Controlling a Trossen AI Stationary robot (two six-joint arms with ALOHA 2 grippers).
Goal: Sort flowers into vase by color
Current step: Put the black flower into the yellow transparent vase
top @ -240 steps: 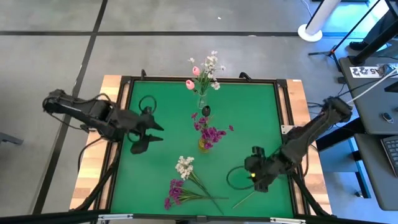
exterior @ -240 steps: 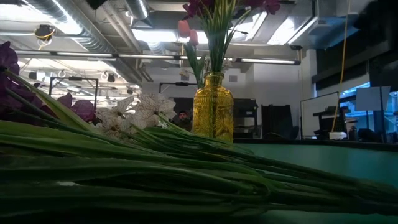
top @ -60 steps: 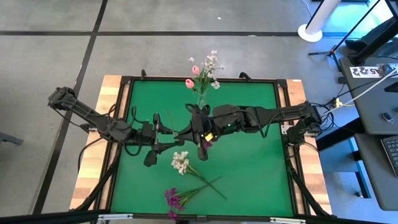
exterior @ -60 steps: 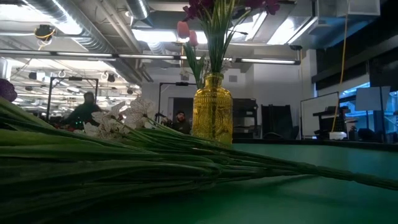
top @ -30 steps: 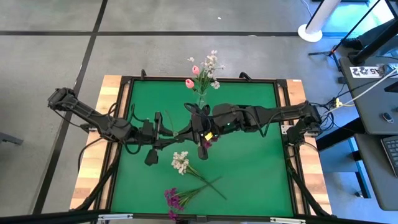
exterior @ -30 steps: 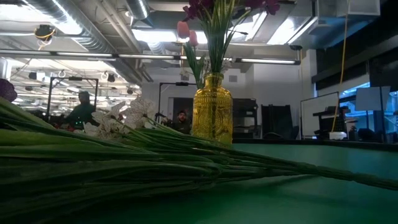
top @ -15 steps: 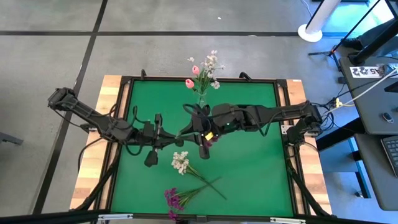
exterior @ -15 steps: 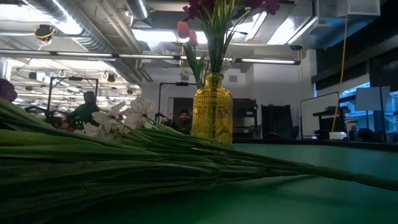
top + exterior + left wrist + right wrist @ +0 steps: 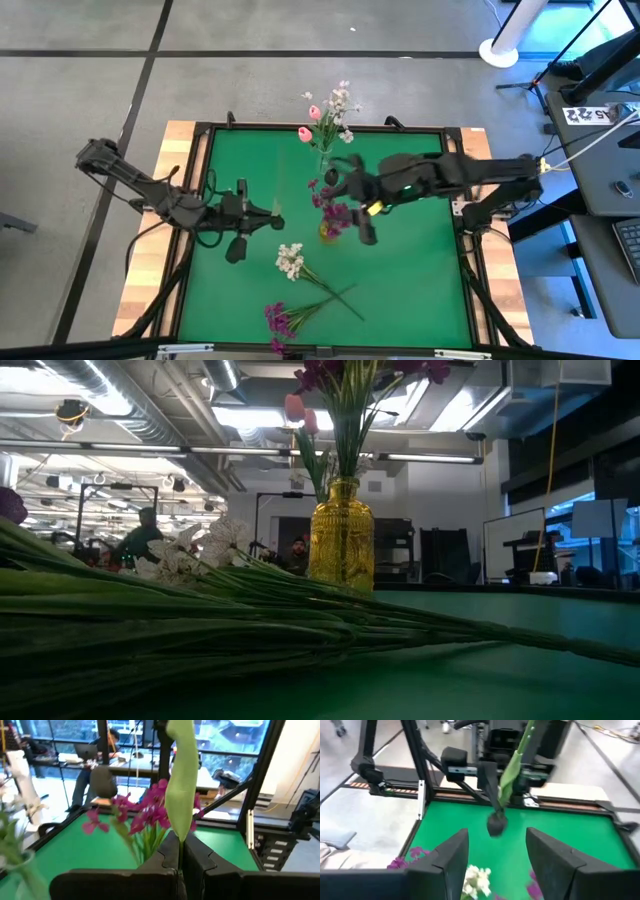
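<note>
My left gripper (image 9: 272,210) (image 9: 180,856) hovers over the table's left half, shut on a pale green flower stem (image 9: 180,780) (image 9: 516,762); its top runs out of frame. My right gripper (image 9: 350,205) (image 9: 495,865) is open and empty, high above the yellow vase (image 9: 328,232) (image 9: 342,545) of purple flowers (image 9: 150,815). A clear vase (image 9: 324,160) at the far edge holds pink and white flowers (image 9: 328,115). A white sprig (image 9: 291,260) and a purple sprig (image 9: 280,318) lie flat on the mat, their stems crossing. My left gripper pinches the stem's lower part (image 9: 179,839) between its two fingers. The fingers lie about level and point toward the table's right. The stem rises slanting above the fingers, clear of the table.
The green mat (image 9: 410,280) is bare on its right half and in its near left corner. A raised dark frame (image 9: 455,200) runs round the mat. In the low view the lying stems (image 9: 200,630) fill the foreground, and people show in the room behind.
My right gripper has let go of the stem and drawn back toward the table's right edge, rising. The stem, which spanned level between both grippers, now stays with my left gripper alone and stands more upright. My left gripper has shifted slightly toward the left edge.
</note>
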